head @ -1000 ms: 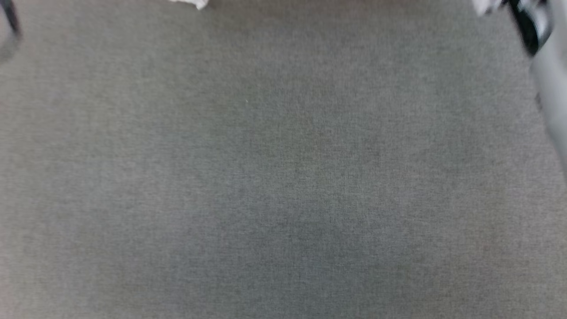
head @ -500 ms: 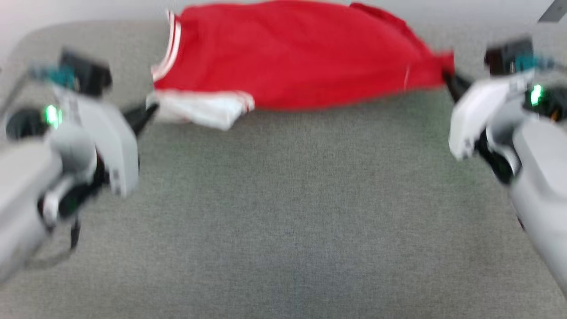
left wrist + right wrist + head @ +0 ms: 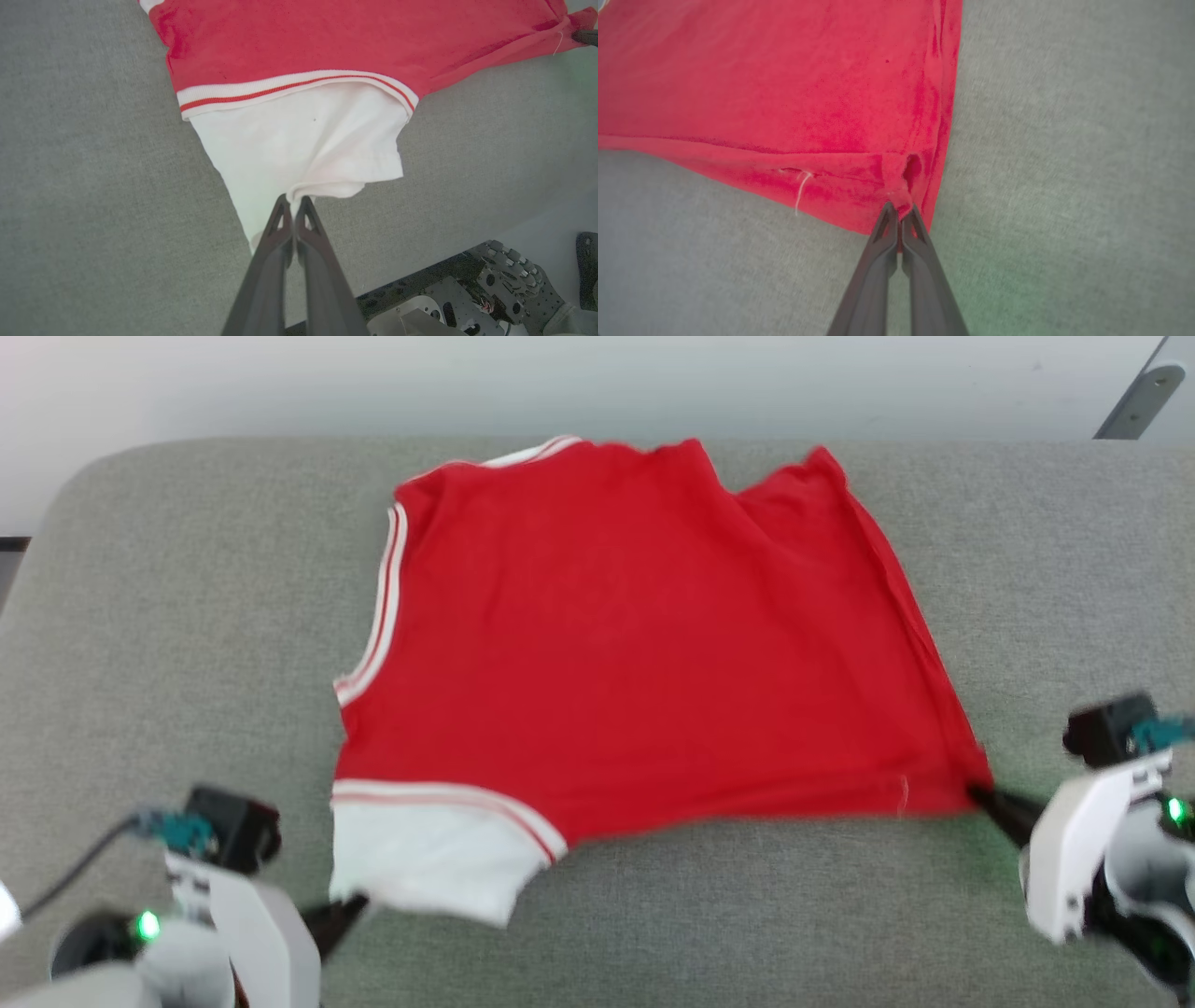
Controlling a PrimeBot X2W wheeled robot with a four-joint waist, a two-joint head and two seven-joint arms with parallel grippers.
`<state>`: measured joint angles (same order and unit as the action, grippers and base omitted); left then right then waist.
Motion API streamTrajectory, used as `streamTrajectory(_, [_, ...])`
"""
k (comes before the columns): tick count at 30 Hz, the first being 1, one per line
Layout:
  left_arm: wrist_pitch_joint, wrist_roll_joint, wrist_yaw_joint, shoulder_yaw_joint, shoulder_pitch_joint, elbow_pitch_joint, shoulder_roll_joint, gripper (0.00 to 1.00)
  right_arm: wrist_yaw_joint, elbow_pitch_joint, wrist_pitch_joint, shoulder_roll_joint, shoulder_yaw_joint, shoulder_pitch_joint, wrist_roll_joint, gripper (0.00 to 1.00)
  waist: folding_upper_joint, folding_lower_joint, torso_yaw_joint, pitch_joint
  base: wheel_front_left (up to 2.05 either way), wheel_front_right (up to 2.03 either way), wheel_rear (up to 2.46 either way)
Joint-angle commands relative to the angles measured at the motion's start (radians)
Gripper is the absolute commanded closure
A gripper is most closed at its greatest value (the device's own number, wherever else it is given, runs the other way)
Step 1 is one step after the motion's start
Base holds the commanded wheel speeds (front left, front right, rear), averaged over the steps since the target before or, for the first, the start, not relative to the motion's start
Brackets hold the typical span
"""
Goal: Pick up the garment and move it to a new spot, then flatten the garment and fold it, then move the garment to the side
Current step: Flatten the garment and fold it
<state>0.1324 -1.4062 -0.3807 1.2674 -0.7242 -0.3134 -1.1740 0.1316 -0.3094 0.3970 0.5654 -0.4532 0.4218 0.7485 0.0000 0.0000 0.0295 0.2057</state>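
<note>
The garment (image 3: 635, 653), a red jersey with white-and-red striped trim, lies spread on the grey cushioned surface (image 3: 187, 616), plain red side up. A white sleeve shows at its near left corner. My left gripper (image 3: 359, 907) is shut on that white corner (image 3: 299, 186), fingertips pinching the folded edge (image 3: 292, 203). My right gripper (image 3: 980, 795) is shut on the red hem corner (image 3: 903, 205) at the near right. The cloth (image 3: 784, 93) is stretched between the two grips. A loose white thread (image 3: 801, 184) hangs from the hem.
The grey surface's far edge meets a pale wall (image 3: 597, 383). A metal bracket (image 3: 1134, 401) shows at the top right. In the left wrist view, dark robot base parts (image 3: 490, 284) lie past the surface's near edge.
The head camera has tilted, so the whole picture shifted. The jersey, bunched and raised half a second ago, now lies spread out flat and both grippers sit lower, nearer me.
</note>
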Motion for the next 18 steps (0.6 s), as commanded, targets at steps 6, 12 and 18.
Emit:
streamTrajectory(6, [0.025, -0.067, -0.076, 0.007, 0.128, -0.098, -0.03, 1.0, -0.002, 0.192, 0.161, 0.022, 0.115, -0.238, 0.017, 1.0, 0.0, 0.0, 0.009, -0.002, 0.0, 0.0, 0.0])
streamTrajectory(12, [0.038, -0.116, -0.104, 0.009, 0.208, -0.146, -0.031, 1.0, -0.002, 0.339, 0.302, -0.014, 0.218, -0.406, 0.01, 1.0, 0.0, 0.0, 0.012, 0.006, 0.0, 0.0, 0.0])
streamTrajectory(18, [0.023, -0.101, -0.11, -0.009, 0.201, -0.165, -0.051, 1.0, -0.002, 0.471, 0.392, -0.064, 0.32, -0.472, -0.024, 1.0, 0.0, 0.0, 0.009, 0.017, 0.0, 0.0, 0.0])
